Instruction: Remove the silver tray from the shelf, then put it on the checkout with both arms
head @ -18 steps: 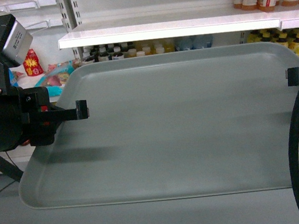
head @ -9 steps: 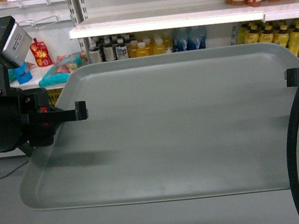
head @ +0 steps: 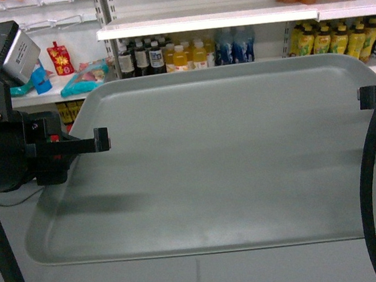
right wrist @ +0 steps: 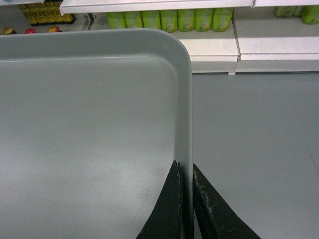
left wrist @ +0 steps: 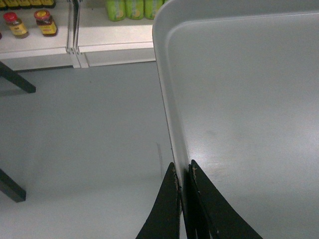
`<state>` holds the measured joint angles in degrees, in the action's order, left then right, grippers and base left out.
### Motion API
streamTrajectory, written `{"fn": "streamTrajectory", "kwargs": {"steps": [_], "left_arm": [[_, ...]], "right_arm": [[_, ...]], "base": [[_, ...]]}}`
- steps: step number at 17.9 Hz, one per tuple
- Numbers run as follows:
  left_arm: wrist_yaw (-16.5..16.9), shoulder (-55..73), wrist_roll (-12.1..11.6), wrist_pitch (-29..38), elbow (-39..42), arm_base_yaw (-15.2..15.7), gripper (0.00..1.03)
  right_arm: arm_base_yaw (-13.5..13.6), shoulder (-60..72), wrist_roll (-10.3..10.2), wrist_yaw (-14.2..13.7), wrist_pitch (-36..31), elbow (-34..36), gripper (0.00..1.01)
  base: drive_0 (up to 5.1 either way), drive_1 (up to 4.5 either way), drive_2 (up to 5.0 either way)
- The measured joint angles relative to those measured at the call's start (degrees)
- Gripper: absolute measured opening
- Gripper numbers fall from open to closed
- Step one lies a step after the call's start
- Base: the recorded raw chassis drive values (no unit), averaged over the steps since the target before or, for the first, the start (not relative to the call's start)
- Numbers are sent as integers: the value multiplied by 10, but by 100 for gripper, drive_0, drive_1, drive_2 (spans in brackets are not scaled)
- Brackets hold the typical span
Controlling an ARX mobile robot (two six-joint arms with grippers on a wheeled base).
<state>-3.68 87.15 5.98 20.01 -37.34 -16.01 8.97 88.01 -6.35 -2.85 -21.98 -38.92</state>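
silver tray (head: 230, 157) hangs above the floor, left gripper (left wrist: 183, 174) and right gripper (right wrist: 185, 174) pinching opposite rims.

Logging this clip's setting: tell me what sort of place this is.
Most likely a shop or a mock-up of one. White store shelves carry rows of bottled drinks, snack pouches sit on a side shelf, and more yellow-green bottles line a low shelf above the grey floor.

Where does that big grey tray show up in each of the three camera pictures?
Head: the silver tray fills the middle, held up in front of the shelves.
Left wrist: its left rim and corner, upper right.
Right wrist: its right rim and corner, upper left.
Shared landmark: yellow-green bottles on the store shelving behind.
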Motion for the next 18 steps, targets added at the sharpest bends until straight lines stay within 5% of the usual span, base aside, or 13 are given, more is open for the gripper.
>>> {"fn": "streamTrajectory", "kwargs": {"steps": [18], "left_arm": [[0,0,0,-2,0,0,3]], "right_arm": [[0,0,1,1,1,0,3]], "base": [[4,-402,410]]}}
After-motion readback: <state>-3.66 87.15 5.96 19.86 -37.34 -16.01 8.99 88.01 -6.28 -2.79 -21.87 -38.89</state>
